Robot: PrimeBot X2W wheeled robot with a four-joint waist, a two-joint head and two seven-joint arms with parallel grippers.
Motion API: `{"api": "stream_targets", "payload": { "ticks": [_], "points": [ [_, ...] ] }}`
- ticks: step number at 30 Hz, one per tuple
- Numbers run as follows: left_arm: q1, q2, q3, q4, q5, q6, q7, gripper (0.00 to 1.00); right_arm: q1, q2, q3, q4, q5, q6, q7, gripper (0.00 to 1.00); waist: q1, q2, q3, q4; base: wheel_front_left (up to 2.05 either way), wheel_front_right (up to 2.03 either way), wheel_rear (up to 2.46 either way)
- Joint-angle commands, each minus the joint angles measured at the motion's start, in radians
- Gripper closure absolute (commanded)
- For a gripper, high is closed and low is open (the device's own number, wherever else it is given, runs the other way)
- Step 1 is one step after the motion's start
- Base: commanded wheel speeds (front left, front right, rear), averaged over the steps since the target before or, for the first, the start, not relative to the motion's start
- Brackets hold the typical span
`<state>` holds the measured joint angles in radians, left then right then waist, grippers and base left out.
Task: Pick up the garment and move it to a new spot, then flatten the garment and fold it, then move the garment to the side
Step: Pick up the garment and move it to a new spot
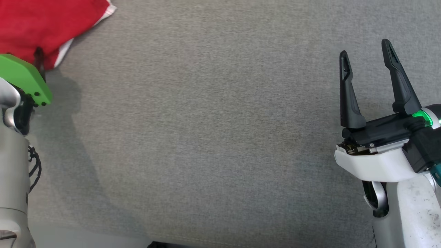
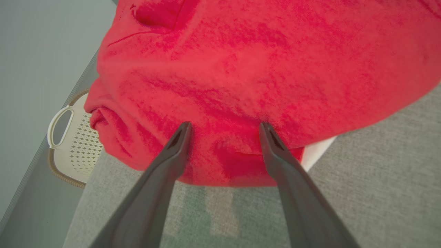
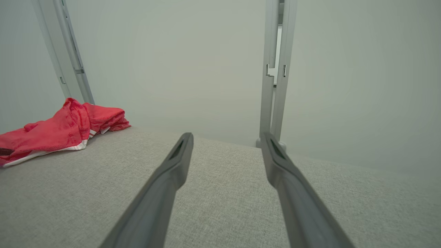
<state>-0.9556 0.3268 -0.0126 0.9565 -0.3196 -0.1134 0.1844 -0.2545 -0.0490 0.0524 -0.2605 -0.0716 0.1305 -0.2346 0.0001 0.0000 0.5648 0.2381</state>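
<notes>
Left tool (image 2: 224, 124): fingers spread wide, gripping nothing; tips at the near hem of the garment (image 2: 258, 62), contact cannot be told.
Right tool (image 1: 365, 48): spread wide and empty, above the bare grey worktop (image 1: 206, 137), well apart from the garment, to its right.
Garment: red with a white trim band, crumpled in a heap at the worktop's far left.
Basket (image 2: 77, 144): white, perforated, with a handle slot, below the worktop edge beside the garment.
Post (image 3: 275, 86): grey metal upright behind the worktop, well right of the garment.

Long dark tapered jaws, white wrist shell (image 1: 372, 167), green-lit ring (image 1: 423, 117), bright green plate (image 1: 20, 77), looped black cable (image 1: 35, 168)
</notes>
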Motion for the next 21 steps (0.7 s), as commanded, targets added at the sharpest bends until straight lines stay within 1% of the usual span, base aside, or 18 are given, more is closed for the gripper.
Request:
{"api": "stream_targets", "payload": {
  "ticks": [1, 4, 5, 6, 7, 8, 11, 15, 18, 21],
  "points": [
    [-0.022, 0.015, 0.002, 0.014, -0.013, -0.001, 0.008, 0.0, 0.001, -0.003, 0.006, -0.01, 0.009, 0.0, 0.001, 0.0, -0.0001, 0.0, 0.053, -0.055, 0.0, 0.0, 0.0],
    [-0.028, 0.016, -0.002, 0.038, -0.024, -0.007, 0.021, 0.0, 0.001, -0.003, 0.011, -0.013, 0.017, 0.0, -0.001, 0.0, -0.0001, 0.0, 0.054, -0.058, 0.0, 0.0, 0.0],
    [-0.029, 0.015, -0.005, 0.042, -0.026, -0.009, 0.019, 0.21, 0.001, -0.003, 0.012, -0.012, 0.019, 0.0, -0.002, 0.0, -0.0001, 0.0, 0.053, -0.059, 0.0, 0.0, 0.0],
    [-0.029, 0.013, -0.006, 0.046, -0.03, -0.01, 0.012, 0.66, 0.001, -0.003, 0.011, -0.01, 0.021, 0.0, -0.004, 0.0, -0.0001, 0.0, 0.051, -0.059, 0.0, 0.0, 0.0],
    [-0.028, 0.012, -0.009, 0.049, -0.031, -0.011, 0.008, 0.88, 0.0, -0.003, 0.008, -0.008, 0.023, 0.0, -0.006, 0.0, -0.0001, 0.0, 0.048, -0.059, 0.0, 0.0, 0.0],
    [-0.029, 0.014, -0.013, 0.049, -0.029, -0.012, -0.001, 1.0, -0.001, -0.003, 0.006, -0.005, 0.026, 0.0, -0.008, 0.0, -0.0001, 0.0, 0.043, -0.058, 0.0, 0.0, 0.0],
    [-0.03, 0.031, -0.018, 0.046, -0.021, -0.01, -0.035, 1.0, -0.004, -0.003, 0.003, 0.006, 0.033, 0.0, -0.014, 0.0, -0.0001, 0.0, 0.019, -0.057, 0.0, 0.0, 0.0],
    [-0.043, 0.067, -0.025, 0.028, -0.003, 0.001, -0.107, 1.0, -0.004, -0.003, 0.002, 0.028, 0.048, 0.0, -0.021, 0.0, -0.0001, 0.0, -0.033, -0.06, 0.0, 0.0, 0.0],
    [-0.052, 0.089, -0.035, 0.015, 0.012, 0.01, -0.148, 1.0, 0.009, -0.003, -0.002, 0.054, 0.068, 0.0, -0.026, 0.0, -0.0001, 0.0, -0.094, -0.065, 0.0, 0.0, 0.0],
    [-0.062, 0.111, -0.055, -0.004, 0.037, 0.01, -0.164, 1.0, 0.026, -0.003, -0.014, 0.079, 0.09, 0.0, -0.03, 0.0, -0.0001, 0.0, -0.16, -0.071, 0.0, 0.0, 0.0]
  ]
}}
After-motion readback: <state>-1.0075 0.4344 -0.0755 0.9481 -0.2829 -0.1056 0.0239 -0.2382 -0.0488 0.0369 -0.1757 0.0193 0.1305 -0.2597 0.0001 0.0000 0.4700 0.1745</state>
